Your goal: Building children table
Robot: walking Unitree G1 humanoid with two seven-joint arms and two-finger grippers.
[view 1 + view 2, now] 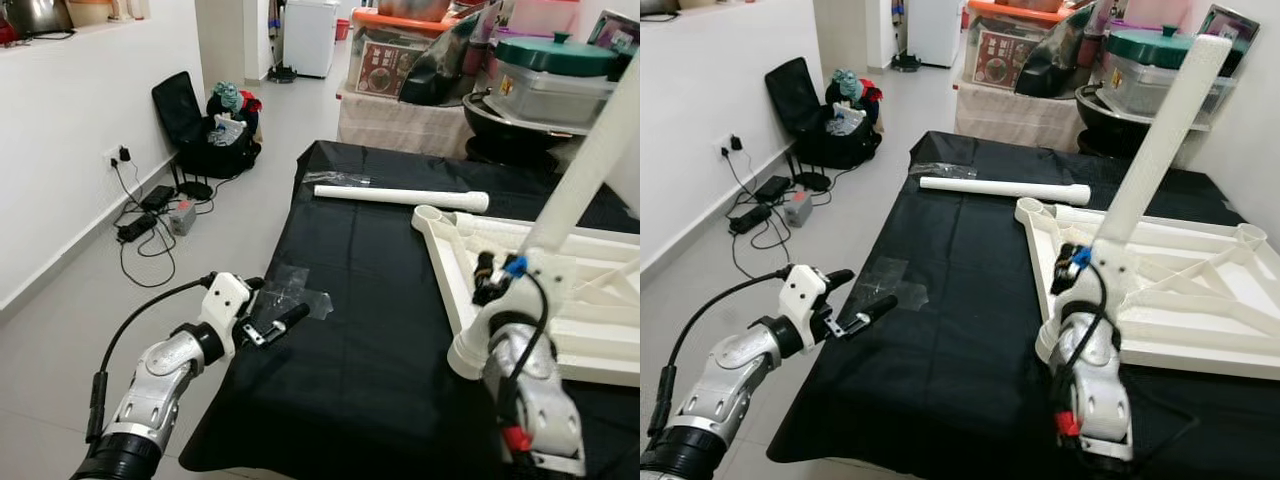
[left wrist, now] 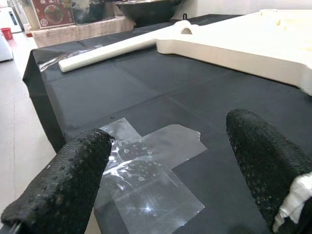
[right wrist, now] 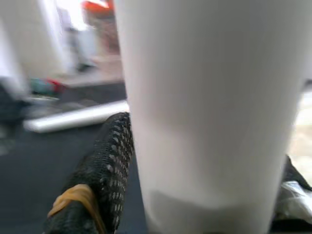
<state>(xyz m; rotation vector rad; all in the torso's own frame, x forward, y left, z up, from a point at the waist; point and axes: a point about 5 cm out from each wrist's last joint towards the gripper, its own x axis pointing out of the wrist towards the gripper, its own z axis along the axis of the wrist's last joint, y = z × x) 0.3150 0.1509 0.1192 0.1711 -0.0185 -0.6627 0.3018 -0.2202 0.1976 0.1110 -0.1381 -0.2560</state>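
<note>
While the right hand (image 1: 1095, 262) clamps a white leg (image 1: 1160, 140) standing tilted at the near corner of the upturned tabletop (image 1: 1180, 290), the leg could bind or topple if pushed off-axis. Beyond the tabletop lies a spare leg (image 1: 1005, 188). Left of the tabletop, the left hand (image 1: 862, 299) hovers wide over tape (image 2: 146, 170), which could snag.

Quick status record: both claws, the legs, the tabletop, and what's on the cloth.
right claw: shut on upright leg, at the near corner socket of the tabletop
left claw: open, empty, over the clear plastic wrap
tabletop: white, lying underside up on the black cloth
loose leg: lying flat on the cloth beyond the tabletop's far corner
</note>
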